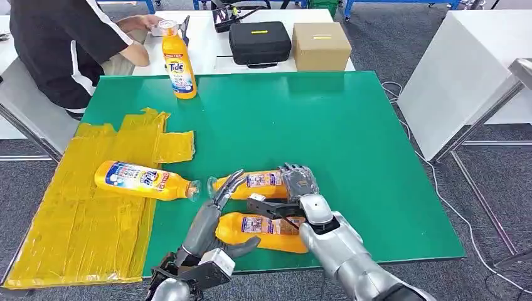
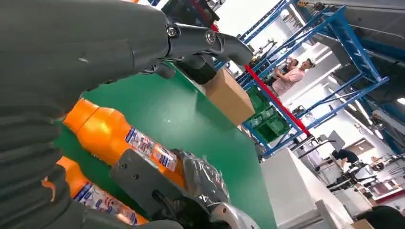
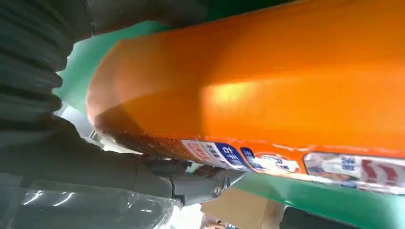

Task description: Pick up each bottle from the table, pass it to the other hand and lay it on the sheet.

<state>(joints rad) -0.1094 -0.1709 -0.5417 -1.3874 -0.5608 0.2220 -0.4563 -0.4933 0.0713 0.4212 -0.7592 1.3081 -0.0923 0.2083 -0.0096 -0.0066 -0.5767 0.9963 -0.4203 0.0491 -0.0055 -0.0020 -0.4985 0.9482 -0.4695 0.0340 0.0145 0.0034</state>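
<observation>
Lying crosswise near the table's (image 1: pixel 351 119) front edge, two orange bottles point their caps left. The right hand (image 1: pixel 295 188) grips the farther bottle (image 1: pixel 251 184); the left hand (image 1: pixel 216 210), fingers spread, reaches over the nearer bottle (image 1: pixel 260 231).

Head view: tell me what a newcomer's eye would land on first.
Most striking are the two silver arms meeting over two orange detergent bottles at the near edge of the green table: the right hand grips the farther bottle, while the left hand reaches in beside the nearer bottle. Next comes the crinkled yellow sheet on the left with a Tide bottle lying on it, and another Tide bottle standing upright at the far edge, by a seated person.
</observation>
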